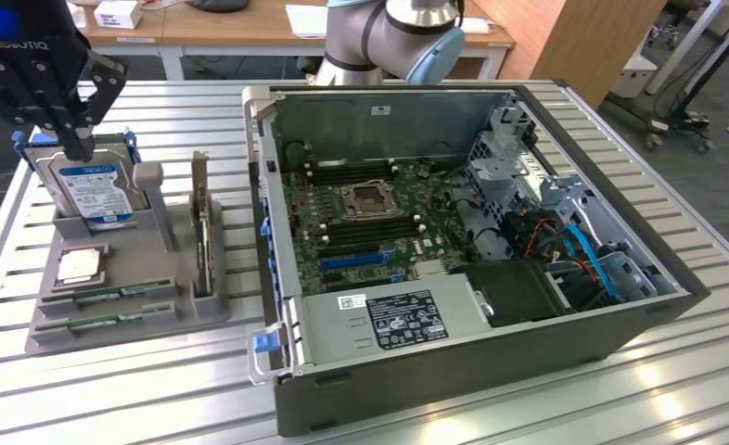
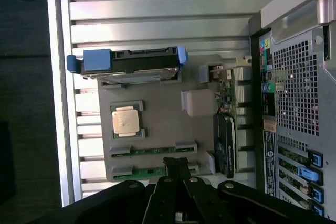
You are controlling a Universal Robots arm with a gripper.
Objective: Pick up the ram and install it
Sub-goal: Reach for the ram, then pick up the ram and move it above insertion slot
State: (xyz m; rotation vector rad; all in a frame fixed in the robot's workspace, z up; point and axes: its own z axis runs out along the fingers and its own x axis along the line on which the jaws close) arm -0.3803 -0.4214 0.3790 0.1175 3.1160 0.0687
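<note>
One ram (image 2: 137,172) partly hidden behind end effector (image 2: 176,165); arm (image 1: 390,28) cut off at exterior view's top edge.

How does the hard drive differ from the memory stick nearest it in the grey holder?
The hard drive stands tall; the memory stick sits low. The hard drive is broad and silver with a blue-white label; the memory stick is a narrow green strip. Both rest in the grey holder.

Robotics lab or workshop, indicated by slatted aluminium surface (image 1: 93,389), opened computer case (image 1: 464,375), robot arm (image 1: 402,28), wooden desks (image 1: 204,32) behind
</note>
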